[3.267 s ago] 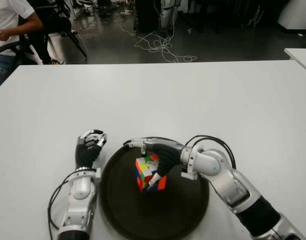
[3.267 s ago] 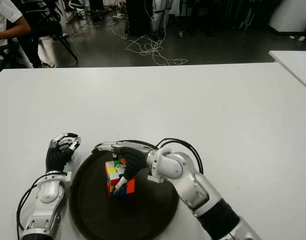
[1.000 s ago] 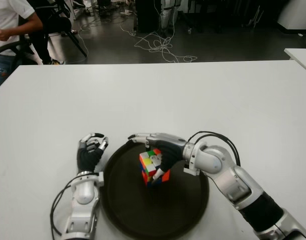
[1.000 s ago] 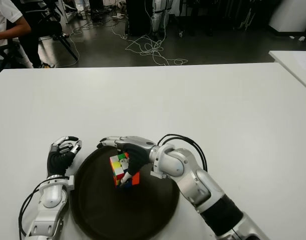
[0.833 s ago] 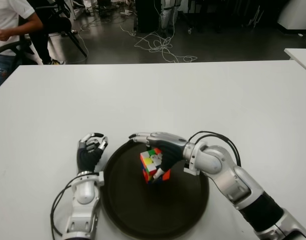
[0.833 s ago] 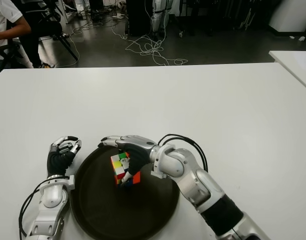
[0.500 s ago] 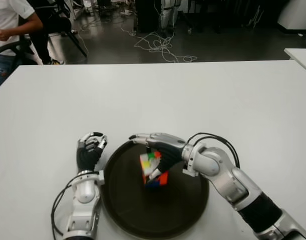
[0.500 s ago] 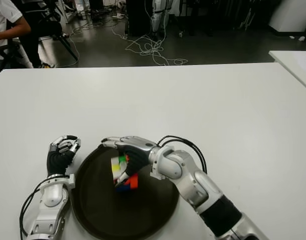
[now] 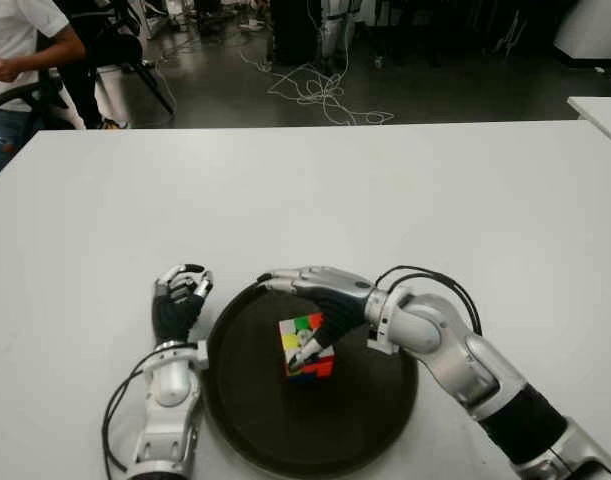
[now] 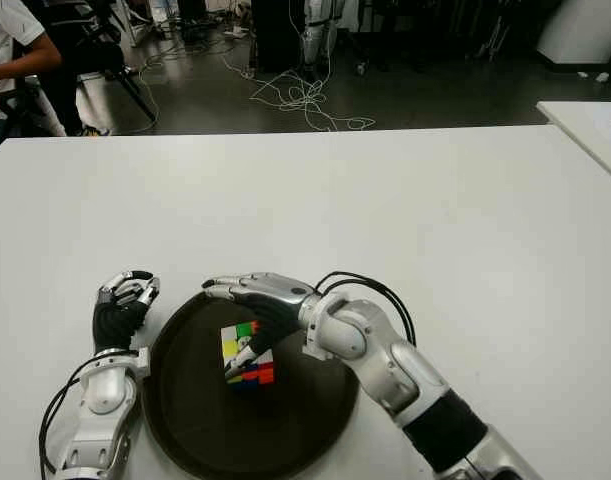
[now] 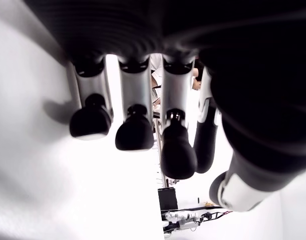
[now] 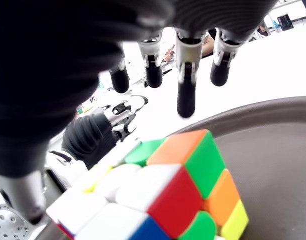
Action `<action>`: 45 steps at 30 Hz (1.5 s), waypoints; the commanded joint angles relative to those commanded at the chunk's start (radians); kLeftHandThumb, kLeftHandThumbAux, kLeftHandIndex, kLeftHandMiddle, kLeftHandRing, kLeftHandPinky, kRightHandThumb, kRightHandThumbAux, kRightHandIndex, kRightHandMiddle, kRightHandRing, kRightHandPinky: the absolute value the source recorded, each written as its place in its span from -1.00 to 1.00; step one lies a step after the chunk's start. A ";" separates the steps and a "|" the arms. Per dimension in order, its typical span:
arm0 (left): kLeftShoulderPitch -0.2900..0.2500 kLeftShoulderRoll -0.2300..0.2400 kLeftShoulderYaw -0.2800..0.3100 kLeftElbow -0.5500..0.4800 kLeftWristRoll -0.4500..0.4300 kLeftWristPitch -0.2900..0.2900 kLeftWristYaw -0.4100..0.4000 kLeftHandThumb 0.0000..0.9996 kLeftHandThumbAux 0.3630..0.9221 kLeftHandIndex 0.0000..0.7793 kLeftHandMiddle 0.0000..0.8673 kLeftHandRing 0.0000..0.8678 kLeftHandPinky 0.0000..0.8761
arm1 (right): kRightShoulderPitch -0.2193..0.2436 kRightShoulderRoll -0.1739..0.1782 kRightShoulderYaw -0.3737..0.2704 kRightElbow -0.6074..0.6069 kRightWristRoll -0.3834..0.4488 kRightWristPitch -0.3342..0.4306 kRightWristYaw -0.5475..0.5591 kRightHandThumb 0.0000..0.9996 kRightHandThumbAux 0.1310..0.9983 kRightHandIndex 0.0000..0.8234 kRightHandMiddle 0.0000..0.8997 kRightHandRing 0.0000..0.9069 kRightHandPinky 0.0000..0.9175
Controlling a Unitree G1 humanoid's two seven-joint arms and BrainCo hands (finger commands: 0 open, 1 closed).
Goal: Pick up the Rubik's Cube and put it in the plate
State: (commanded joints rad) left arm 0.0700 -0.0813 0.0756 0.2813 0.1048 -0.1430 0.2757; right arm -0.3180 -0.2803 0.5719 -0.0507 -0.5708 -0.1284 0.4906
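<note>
Right wrist view shows the right hand (image 9: 310,292) spread open above the cube (image 9: 305,346) sitting in the plate (image 9: 375,410), left hand (image 9: 180,300) curled, empty, beside the plate's left rim.

A white table (image 9: 405,200) spans the foreground, its far edge running across the upper part of the eye views. A second white table corner (image 9: 600,108) shows at the right edge. Beyond lies a dark floor with a tangle of white cables (image 9: 320,95). At upper left a seated person (image 9: 20,45) in a white shirt and blue trousers is partly in view, beside a dark chair (image 9: 120,50). Dark equipment stands along the back.
</note>
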 joint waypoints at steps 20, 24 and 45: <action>0.008 0.002 -0.006 -0.030 -0.001 0.035 -0.014 0.40 0.24 0.14 0.79 0.86 0.85 | -0.001 0.004 0.000 0.028 -0.039 -0.039 -0.049 -1.00 0.18 -1.00 -1.00 -1.00 -1.00; 0.005 0.002 -0.005 -0.027 -0.001 0.040 -0.011 0.40 0.24 0.14 0.79 0.85 0.84 | -0.002 0.006 0.000 0.027 -0.044 -0.029 -0.044 -1.00 0.18 -1.00 -1.00 -1.00 -1.00; -0.025 -0.006 0.025 0.019 -0.042 0.056 -0.016 0.41 0.23 0.14 0.79 0.86 0.85 | -0.012 -0.011 -0.127 0.019 0.031 -0.139 -0.181 -1.00 0.21 -1.00 -1.00 -1.00 -1.00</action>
State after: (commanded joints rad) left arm 0.0451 -0.0874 0.1003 0.3001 0.0631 -0.0866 0.2595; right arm -0.3300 -0.2916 0.4451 -0.0317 -0.5401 -0.2670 0.3094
